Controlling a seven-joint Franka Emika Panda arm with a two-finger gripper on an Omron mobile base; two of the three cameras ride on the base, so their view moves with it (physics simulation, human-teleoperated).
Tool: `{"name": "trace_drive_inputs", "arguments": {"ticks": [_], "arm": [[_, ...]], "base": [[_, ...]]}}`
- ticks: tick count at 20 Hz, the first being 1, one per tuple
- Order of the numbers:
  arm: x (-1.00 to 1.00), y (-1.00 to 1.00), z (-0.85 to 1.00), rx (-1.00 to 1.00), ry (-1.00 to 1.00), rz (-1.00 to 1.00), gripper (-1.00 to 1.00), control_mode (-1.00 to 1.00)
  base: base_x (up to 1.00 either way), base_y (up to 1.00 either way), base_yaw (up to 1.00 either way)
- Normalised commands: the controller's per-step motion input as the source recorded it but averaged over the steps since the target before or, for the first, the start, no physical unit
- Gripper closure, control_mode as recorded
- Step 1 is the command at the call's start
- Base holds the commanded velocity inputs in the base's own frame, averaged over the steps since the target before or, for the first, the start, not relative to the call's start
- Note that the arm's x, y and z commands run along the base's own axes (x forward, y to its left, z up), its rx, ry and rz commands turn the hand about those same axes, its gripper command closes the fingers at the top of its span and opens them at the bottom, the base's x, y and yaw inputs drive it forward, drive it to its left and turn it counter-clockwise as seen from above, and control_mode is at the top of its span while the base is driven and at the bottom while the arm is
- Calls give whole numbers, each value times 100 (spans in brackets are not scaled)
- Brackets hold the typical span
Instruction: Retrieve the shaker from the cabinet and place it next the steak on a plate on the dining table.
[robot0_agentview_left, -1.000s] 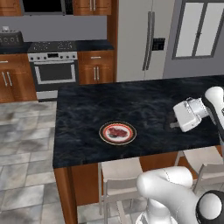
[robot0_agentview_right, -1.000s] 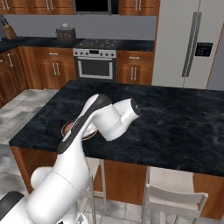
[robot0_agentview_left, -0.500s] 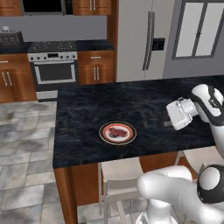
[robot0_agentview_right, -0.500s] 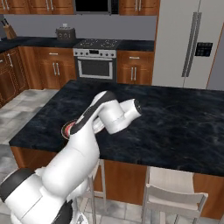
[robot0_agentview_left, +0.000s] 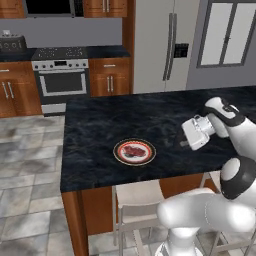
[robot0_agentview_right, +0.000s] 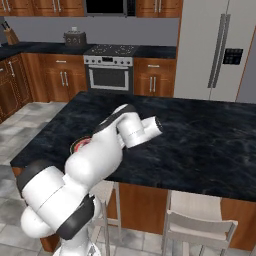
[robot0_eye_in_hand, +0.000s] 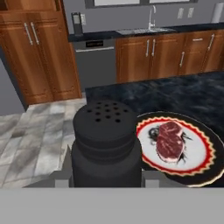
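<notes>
The gripper (robot0_eye_in_hand: 106, 186) is pinching a dark shaker (robot0_eye_in_hand: 106, 142) with holes in its top. The shaker is up in the air over the dining table (robot0_agentview_left: 100, 125), beside the plate (robot0_agentview_left: 134, 151). The plate sits near the table's front edge. The red steak (robot0_eye_in_hand: 169, 141) lies in the middle of the plate.

In the hand view the shaker (robot0_eye_in_hand: 106, 142) hides the gripper's finger tips, and its base is cut off low in the picture. It also covers the left edge of the plate (robot0_eye_in_hand: 209, 141). In the right base view the arm blocks most of the plate (robot0_agentview_right: 77, 145), and the steak is perhaps behind it. The dining table (robot0_agentview_left: 100, 125) runs off the left base view's right edge.
</notes>
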Motion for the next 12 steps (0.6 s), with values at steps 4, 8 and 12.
{"name": "trace_drive_inputs", "arguments": {"ticks": [4,8,12], "arm": [[47,-15,-39,1,0,3,100,-100],[53,-18,-34,1,0,0,100,-100],[51,-8,-21,0,0,0,100,-100]], "base": [[0,0,0],[0,0,0],[0,0,0]]}}
